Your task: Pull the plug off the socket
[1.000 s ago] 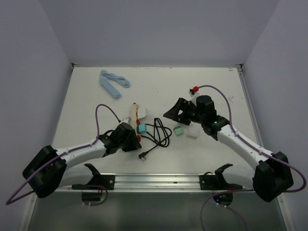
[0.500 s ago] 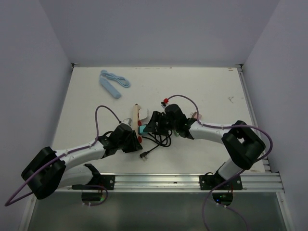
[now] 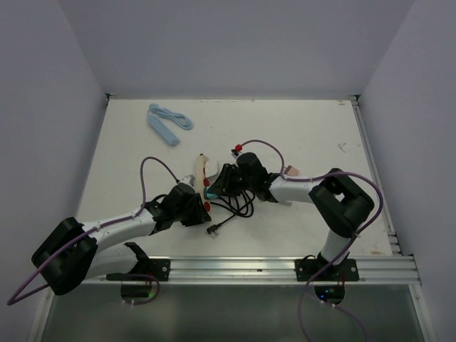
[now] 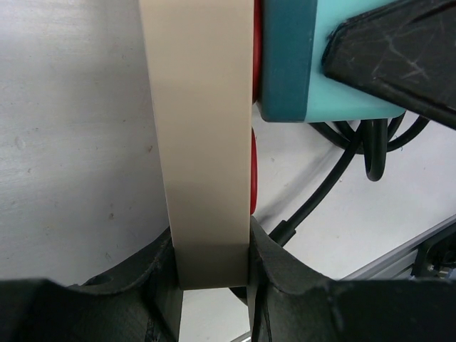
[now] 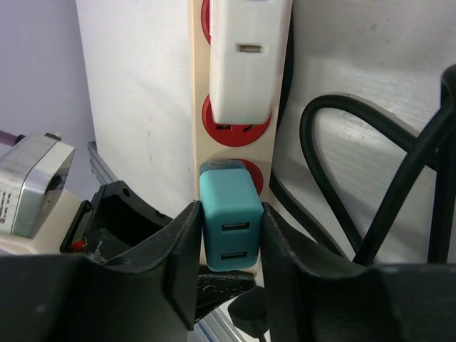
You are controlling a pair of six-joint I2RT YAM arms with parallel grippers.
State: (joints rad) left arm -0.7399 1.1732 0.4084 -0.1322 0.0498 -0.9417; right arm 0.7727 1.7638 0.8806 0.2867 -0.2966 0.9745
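the right hand, off to the right a second ago, now clenches the teal usb charger, plugged into the cream power strip. the left hand still grips the strip's end.

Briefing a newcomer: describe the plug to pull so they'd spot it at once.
On the white table, centre-left, lies a cream power strip with red sockets. The plug is the small teal cube in the right gripper's jaws, two slots in its face, unlike the longer white adapter beside it.
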